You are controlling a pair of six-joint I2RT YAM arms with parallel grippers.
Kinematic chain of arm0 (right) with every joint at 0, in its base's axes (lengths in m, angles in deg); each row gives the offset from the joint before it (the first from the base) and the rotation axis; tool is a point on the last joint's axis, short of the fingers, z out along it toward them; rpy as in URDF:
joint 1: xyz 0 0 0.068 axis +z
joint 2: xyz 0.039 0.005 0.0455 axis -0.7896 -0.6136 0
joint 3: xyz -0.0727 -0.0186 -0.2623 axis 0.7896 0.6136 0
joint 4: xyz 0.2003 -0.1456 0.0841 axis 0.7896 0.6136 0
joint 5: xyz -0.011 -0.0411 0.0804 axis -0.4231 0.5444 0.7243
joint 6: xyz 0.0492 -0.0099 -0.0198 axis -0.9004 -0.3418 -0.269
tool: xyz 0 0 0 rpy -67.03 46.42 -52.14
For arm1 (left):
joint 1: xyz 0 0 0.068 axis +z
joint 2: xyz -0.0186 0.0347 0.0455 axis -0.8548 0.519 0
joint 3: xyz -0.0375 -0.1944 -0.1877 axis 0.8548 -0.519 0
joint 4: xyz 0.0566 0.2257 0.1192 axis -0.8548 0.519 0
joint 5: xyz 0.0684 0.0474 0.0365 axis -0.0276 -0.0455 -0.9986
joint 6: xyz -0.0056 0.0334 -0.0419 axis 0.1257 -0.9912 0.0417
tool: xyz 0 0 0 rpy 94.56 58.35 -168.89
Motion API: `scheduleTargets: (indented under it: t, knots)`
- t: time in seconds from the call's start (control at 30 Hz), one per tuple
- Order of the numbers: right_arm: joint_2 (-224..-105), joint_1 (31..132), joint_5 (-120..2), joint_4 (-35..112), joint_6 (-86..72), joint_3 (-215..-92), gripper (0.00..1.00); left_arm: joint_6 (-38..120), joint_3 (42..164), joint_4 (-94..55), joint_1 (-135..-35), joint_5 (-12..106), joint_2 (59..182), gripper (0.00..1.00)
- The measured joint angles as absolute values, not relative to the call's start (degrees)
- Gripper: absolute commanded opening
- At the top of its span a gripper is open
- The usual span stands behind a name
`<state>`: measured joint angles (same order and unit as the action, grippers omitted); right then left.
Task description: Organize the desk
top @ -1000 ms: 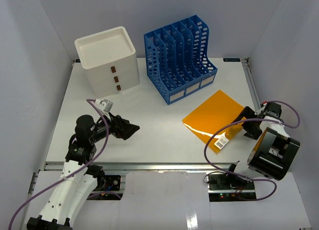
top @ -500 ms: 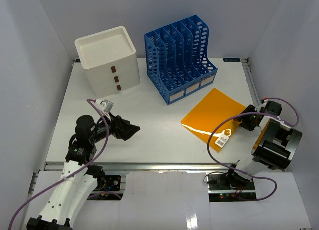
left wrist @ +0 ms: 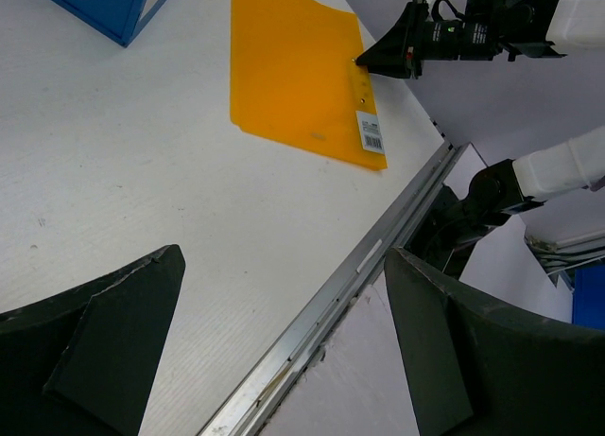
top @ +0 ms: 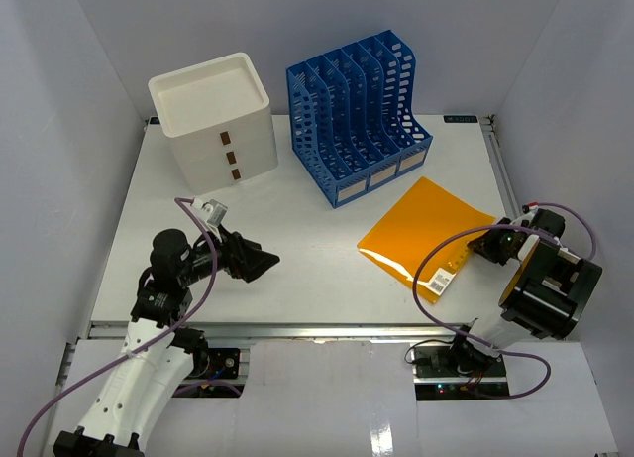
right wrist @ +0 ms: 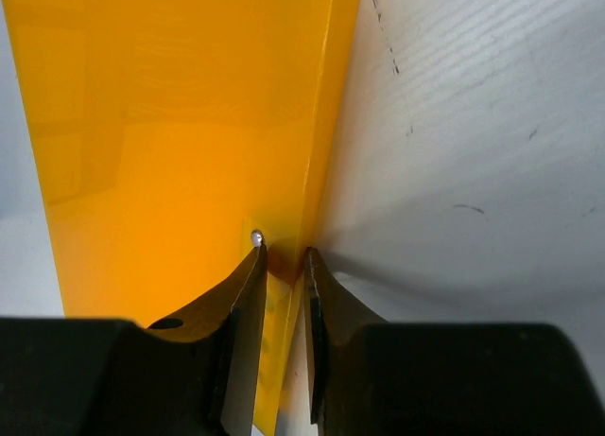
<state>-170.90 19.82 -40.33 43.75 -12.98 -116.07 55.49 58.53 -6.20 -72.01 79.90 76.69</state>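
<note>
Currently, we judge the task to be at an early stage. The desk [top: 297,269] fills the top view, with its metal rail [top: 297,328] running along the 6 o'clock edge. One loose item is visible on it: the orange folder [top: 426,234], which lies at about 4 o'clock from the desk centre. Its barcode label [top: 443,279] sits at the corner nearest the rail.

The right gripper [right wrist: 284,275] is at the folder's 3 o'clock edge. In the right wrist view its jaws stand almost together, with the folder's edge between them, not yet pinched. We read this as the jaws still closing on the folder. We cannot tell whether that edge has left the surface.

The left gripper [top: 263,262] hovers at about 8 o'clock, well apart from the folder. Its jaws are spread wide and hold nothing.

The storage units are the blue file rack [top: 357,130] at 12 to 1 o'clock and the white drawer box [top: 213,120] at 11 o'clock. We see nothing in the rack's slots.

Done, as far as the views show: the right gripper has reached the folder's edge. Remaining, in our judgement: grip and lift the folder, turn it upright, carry it toward 12 o'clock and seat it in a rack slot. The thin sheet may flex or slip during the lift.
</note>
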Motion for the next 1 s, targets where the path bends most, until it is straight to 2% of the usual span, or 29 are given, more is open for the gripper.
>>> scheduleTargets:
  t: [0.13, 0.33, 0.57, 0.77, 1.0]
  knots:
    - [-168.9, 18.7, -38.7, 44.9, -11.8, -114.4, 0.08, 56.3, 58.3, -7.2, -72.0, 81.8, 76.8, 0.98]
    - [-165.7, 17.7, -35.8, 46.4, -9.9, -113.1, 0.08, 59.8, 56.1, -10.9, -72.0, 84.6, 77.4, 0.98]
    - [-163.7, 16.4, -31.5, 48.4, -8.8, -112.8, 0.08, 71.1, 48.6, -21.9, -73.5, 85.0, 77.4, 0.98]
    - [-163.4, 15.4, -28.8, 52.1, -8.1, -113.2, 0.08, 79.5, 43.6, -32.9, -83.7, 78.2, 81.6, 0.98]
    - [-160.5, 14.8, -25.7, 55.0, -7.3, -113.3, 0.08, 83.2, 44.5, -44.7, -98.5, 66.3, 97.3, 0.98]
